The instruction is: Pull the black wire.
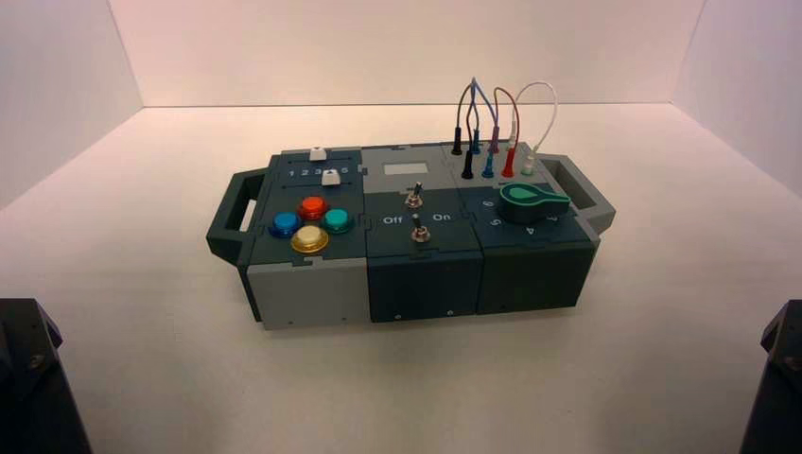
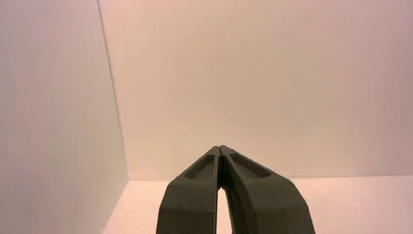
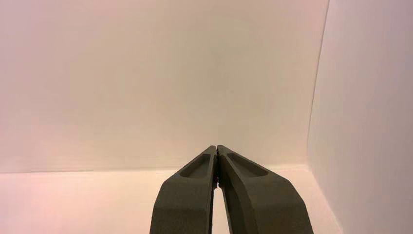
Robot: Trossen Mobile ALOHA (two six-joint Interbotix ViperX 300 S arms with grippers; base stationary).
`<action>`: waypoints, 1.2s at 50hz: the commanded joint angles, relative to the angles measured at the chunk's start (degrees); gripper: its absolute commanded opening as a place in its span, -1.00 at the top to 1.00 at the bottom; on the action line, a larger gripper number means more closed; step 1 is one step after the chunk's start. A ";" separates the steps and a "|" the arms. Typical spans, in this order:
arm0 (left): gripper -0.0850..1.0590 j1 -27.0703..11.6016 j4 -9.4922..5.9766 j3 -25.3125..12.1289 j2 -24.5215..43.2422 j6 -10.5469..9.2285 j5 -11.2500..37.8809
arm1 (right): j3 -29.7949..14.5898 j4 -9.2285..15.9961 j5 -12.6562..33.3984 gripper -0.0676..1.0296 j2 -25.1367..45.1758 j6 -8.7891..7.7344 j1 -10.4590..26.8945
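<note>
High view: the black wire (image 1: 463, 102) arches over the far right corner of the box (image 1: 407, 274), both slim black plugs seated, one at the back row and one (image 1: 467, 166) just in front of it. Its arch crosses the blue-plugged lead (image 1: 484, 104) near the top, so the two are hard to separate there. Beside them stand the red-plugged lead (image 1: 508, 163) and a white lead (image 1: 547, 104). A green knob (image 1: 532, 200) sits in front of the wires; two toggle switches (image 1: 414, 197) occupy the middle, four coloured buttons (image 1: 310, 223) the left.

Both arms show only as dark corners at the bottom edges, well apart from the box. In the wrist views the left gripper (image 2: 220, 148) and right gripper (image 3: 215, 146) have tips pressed together, holding nothing, facing bare walls; the box is out of sight.
</note>
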 commanded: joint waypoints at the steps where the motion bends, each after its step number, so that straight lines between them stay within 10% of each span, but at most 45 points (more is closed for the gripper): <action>1: 0.91 -2.29 -0.97 -3.60 0.26 -0.53 4.66 | -2.29 1.49 3.78 0.92 0.44 0.70 0.62; 25: 0.91 -12.13 -0.88 -10.63 5.63 -0.09 31.73 | -6.42 6.86 24.17 0.92 0.62 0.70 2.37; 39: 0.91 -19.78 -0.97 -10.72 8.44 -0.09 38.50 | -8.96 10.37 35.33 0.92 0.97 0.18 3.16; 60: 0.91 -29.00 -2.20 -14.41 16.61 -0.44 42.10 | -8.09 12.66 45.18 0.92 8.53 0.09 21.97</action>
